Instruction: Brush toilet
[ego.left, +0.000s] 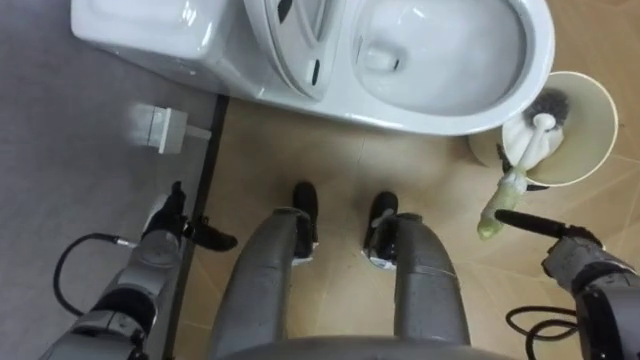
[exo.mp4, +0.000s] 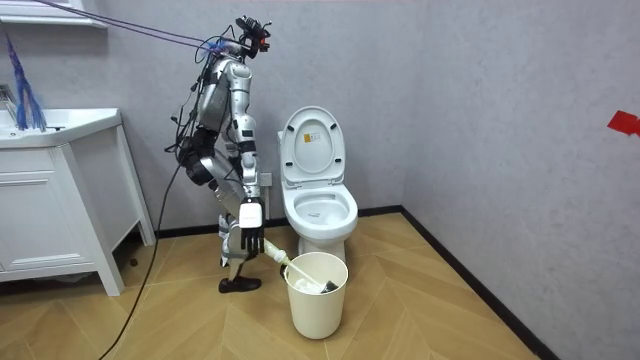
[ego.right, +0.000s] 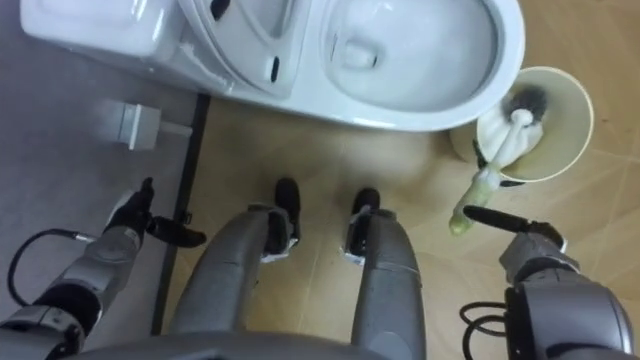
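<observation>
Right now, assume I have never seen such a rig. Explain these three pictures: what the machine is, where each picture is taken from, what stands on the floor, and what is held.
This is a two-legged humanoid robot with two arms and hands. Two pictures come from the camera on its head, looking down past its legs. The third comes from a camera standing in the room. The robot stands at the side of a white toilet with the lid raised. Beside the toilet stands a pale bucket holding a toilet brush, bristle head inside. The right hand stretches straight fingers to the handle's end, and no grip shows. The left hand hangs open and idle.
</observation>
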